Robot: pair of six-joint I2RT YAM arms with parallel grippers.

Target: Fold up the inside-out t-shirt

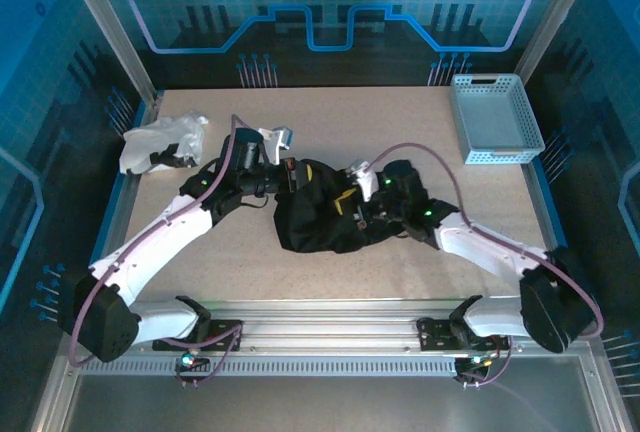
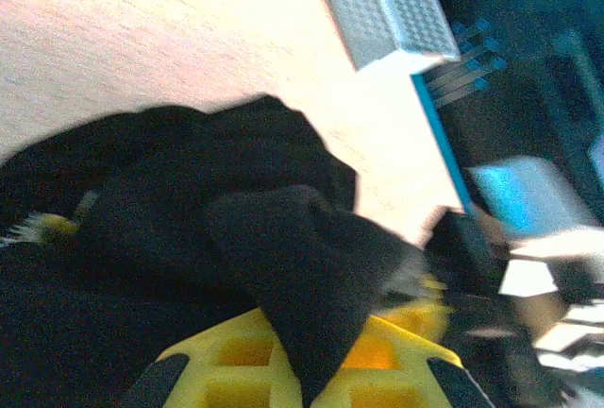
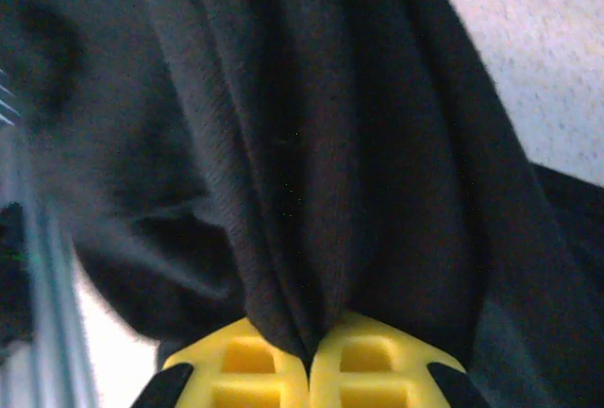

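The inside-out t-shirt point(image 1: 318, 220) is a black cloth bunched in a heap at the middle of the table. My left gripper point(image 1: 292, 178) is at its left edge, and my right gripper point(image 1: 362, 202) is at its right side. In the left wrist view the yellow fingers point(image 2: 236, 370) of the left gripper point(image 2: 316, 375) are shut on a fold of the t-shirt point(image 2: 189, 229). In the right wrist view the right gripper point(image 3: 310, 359) is shut on gathered pleats of the t-shirt point(image 3: 311, 144), which hang over its jaws.
A white plastic bag lies crumpled at the back left of the table. A light blue perforated basket point(image 1: 495, 117) stands at the back right, and it is also in the left wrist view point(image 2: 387, 2). Bare tabletop point(image 1: 330, 112) lies behind the heap.
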